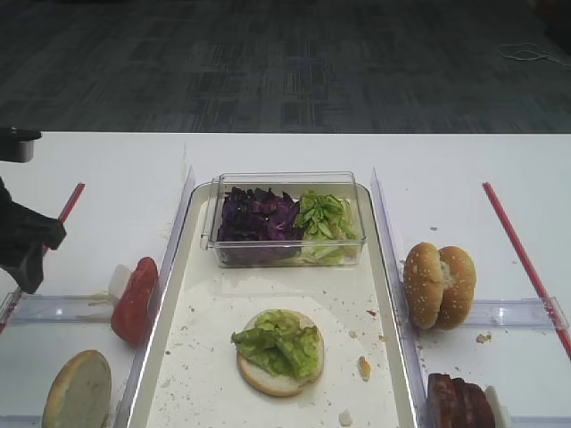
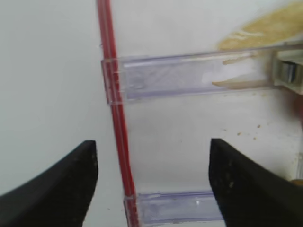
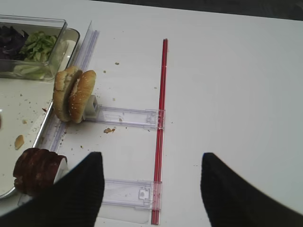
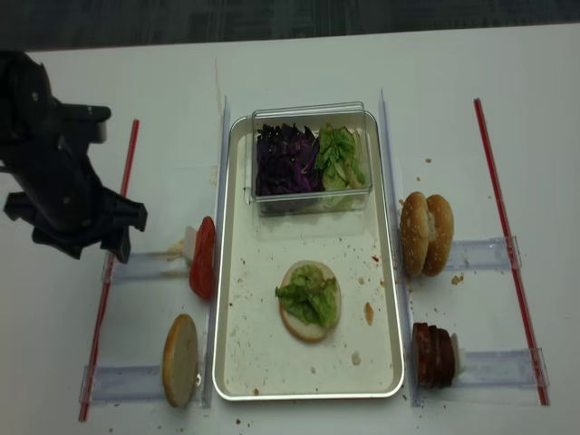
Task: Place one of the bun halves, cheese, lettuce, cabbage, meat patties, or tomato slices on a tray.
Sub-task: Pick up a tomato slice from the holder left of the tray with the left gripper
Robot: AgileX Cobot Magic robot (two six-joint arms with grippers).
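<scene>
The tray [image 1: 207, 314] [image 4: 256, 355] holds a bun half topped with lettuce [image 1: 277, 350] [image 4: 309, 300]. A clear tub [image 1: 284, 181] at its far end holds cabbage [image 1: 257, 216] and more lettuce [image 1: 324, 218]. Tomato slices [image 1: 135, 300] [image 4: 203, 258] stand left of the tray, with a bun half [image 1: 78, 392] nearer. To the right stand two bun halves [image 1: 439, 285] [image 3: 73, 94] and the meat patties [image 1: 459, 401] [image 3: 35, 170]. Cheese is out of view. My left gripper [image 2: 151, 146] [image 4: 83, 243] is open over a red strip, left of the tomato. My right gripper [image 3: 151, 161] is open and empty.
Red strips [image 1: 522, 254] [image 2: 116, 118] and clear plastic rails [image 3: 128, 116] [image 2: 189, 75] lie on the white table on both sides of the tray. Crumbs dot the tray floor. The table's far edge meets dark carpet.
</scene>
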